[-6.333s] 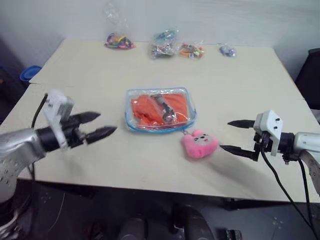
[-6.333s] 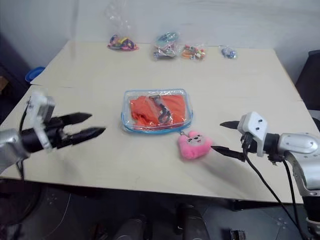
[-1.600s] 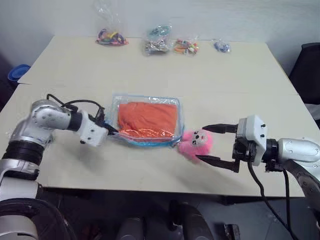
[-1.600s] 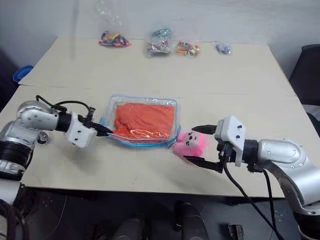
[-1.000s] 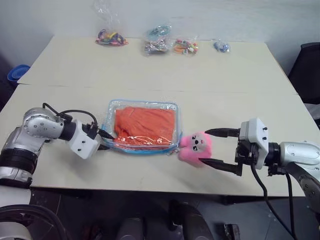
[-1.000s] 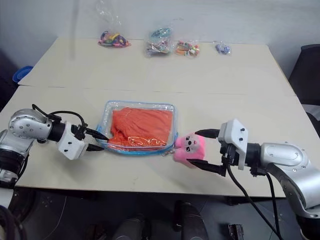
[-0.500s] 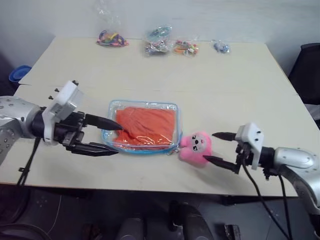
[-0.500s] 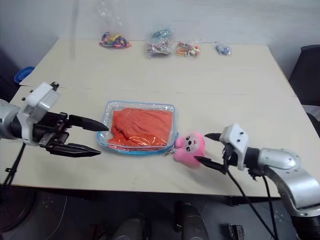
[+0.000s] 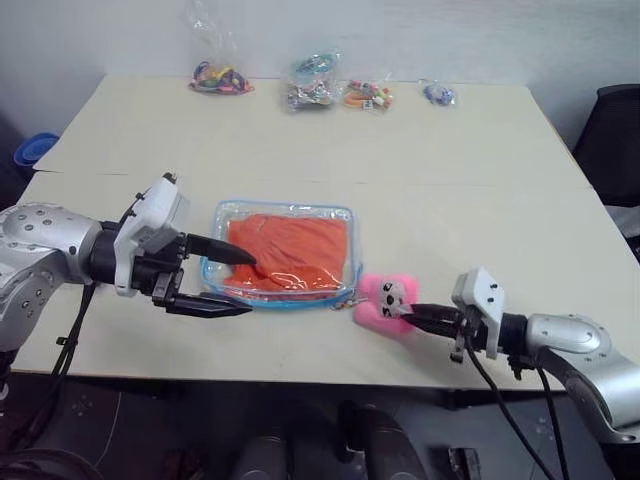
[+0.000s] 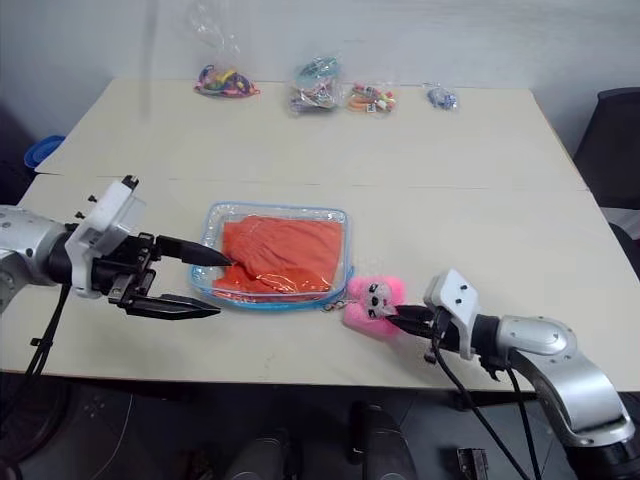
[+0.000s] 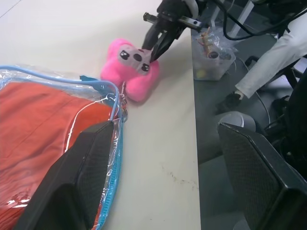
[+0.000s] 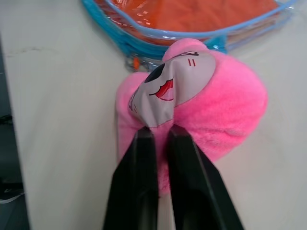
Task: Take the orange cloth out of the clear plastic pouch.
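The clear plastic pouch (image 9: 212, 273) with blue trim lies flat at the table's middle, and the orange cloth (image 9: 292, 252) is inside it. A pink plush charm (image 9: 380, 302) lies at the pouch's near right corner. My left gripper (image 9: 245, 283) is open at the pouch's left edge, its upper fingertip over the trim and nothing between the fingers. My right gripper (image 12: 160, 139) is shut, pinching the charm's (image 12: 225, 105) face patch. The left wrist view looks across the pouch (image 11: 116, 104) to the charm (image 11: 136, 79) and the right gripper (image 11: 154, 52).
Several small clear bags of trinkets (image 9: 312, 88) line the table's far edge. A blue object (image 9: 33, 150) sits off the left edge and a black chair (image 9: 615, 130) off the right. Past the table's edge are a person's white trouser leg (image 11: 268, 62) and a clear container (image 11: 211, 55).
My right gripper has sunk and shut on the charm, which it stood open around before. My left gripper stayed open at the pouch's left edge and shifted slightly.
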Robot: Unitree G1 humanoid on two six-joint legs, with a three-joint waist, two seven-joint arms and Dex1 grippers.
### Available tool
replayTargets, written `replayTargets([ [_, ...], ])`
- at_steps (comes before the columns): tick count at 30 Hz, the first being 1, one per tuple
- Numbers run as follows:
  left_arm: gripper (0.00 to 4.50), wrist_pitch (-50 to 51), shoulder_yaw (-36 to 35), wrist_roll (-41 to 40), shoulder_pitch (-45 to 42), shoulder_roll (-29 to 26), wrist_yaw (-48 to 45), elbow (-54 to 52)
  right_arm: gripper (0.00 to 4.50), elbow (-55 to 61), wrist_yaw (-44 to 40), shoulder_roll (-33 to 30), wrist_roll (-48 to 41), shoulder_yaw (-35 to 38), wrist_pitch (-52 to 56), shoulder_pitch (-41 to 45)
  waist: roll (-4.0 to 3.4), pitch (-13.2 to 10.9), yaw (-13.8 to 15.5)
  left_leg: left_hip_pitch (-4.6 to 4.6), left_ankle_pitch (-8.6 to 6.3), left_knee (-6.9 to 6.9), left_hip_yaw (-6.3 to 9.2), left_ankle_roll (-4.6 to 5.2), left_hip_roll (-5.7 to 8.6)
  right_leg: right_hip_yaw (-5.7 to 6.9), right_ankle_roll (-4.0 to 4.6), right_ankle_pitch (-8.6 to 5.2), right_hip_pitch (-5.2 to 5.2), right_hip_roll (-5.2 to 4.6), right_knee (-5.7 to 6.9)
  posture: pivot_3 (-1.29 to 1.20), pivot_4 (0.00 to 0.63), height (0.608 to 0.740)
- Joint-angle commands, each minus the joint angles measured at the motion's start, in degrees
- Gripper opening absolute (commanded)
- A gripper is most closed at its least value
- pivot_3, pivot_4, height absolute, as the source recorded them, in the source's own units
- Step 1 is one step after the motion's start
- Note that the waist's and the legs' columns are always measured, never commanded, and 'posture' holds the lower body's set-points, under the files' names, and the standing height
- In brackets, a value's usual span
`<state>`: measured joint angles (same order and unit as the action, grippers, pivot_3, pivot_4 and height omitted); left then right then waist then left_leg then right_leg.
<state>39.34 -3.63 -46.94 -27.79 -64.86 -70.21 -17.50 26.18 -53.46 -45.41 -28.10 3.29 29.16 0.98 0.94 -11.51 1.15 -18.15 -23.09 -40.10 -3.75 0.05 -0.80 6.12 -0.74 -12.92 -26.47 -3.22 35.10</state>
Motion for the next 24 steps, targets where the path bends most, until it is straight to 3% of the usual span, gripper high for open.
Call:
replayTargets([
  [1,3.64,-1.0,-1.4,1.4,-1.4,0.7,-0.8,0.3,0.01,5.7,-2.1,-2.0,-6.2,3.7,3.5,-0.9,0.00,0.0,0.1,0.00,0.00,0.00,0.00,0.00,0.00,0.00,0.00,0.00,0.00,-0.01,0.00,0.00,0.150,0.740],
  [4,3.64,-1.1,-1.0,2.4,-2.0,1.4,-1.3,0.9,0.01,7.7,-2.2,-3.0,-14.6,6.5,10.0,0.3,0.00,0.0,0.1,0.00,0.00,-0.01,0.00,0.00,0.01,0.00,0.00,0.00,0.01,-0.01,0.00,0.00,0.150,0.740],
  [7,3.64,-0.9,-0.5,3.0,-2.8,2.1,-1.9,1.2,0.01,7.7,-2.6,-3.6,-18.1,4.4,14.1,2.8,0.00,0.0,0.1,0.02,0.00,0.00,0.01,0.00,0.00,0.00,0.00,0.00,0.02,-0.01,0.00,0.00,0.150,0.740],
  [11,3.64,-1.1,1.3,4.5,-3.3,3.7,-2.5,1.0,0.01,5.0,-2.2,-1.9,-7.5,-9.6,11.2,7.4,0.01,0.0,0.0,0.02,0.00,0.00,0.00,0.00,0.00,-0.01,0.00,0.00,0.01,0.00,-0.01,0.00,0.150,0.740],
  [14,3.64,-1.1,2.5,5.6,-3.8,4.8,-2.6,0.5,0.01,1.7,-2.2,0.9,-1.2,-16.0,6.5,10.3,0.01,0.0,0.1,0.01,0.00,0.00,0.01,0.00,0.02,-0.01,0.00,0.00,0.00,0.00,-0.01,0.00,0.150,0.740],
  [24,3.64,-2.8,6.6,10.4,-3.9,8.5,-2.5,-0.2,0.01,-10.0,-3.8,11.2,12.6,-26.0,-9.8,20.4,0.08,0.1,-1.2,0.05,0.04,-0.03,-0.03,-0.07,-0.01,-0.01,0.05,-0.01,-0.01,0.01,0.14,0.00,0.150,0.740],
])
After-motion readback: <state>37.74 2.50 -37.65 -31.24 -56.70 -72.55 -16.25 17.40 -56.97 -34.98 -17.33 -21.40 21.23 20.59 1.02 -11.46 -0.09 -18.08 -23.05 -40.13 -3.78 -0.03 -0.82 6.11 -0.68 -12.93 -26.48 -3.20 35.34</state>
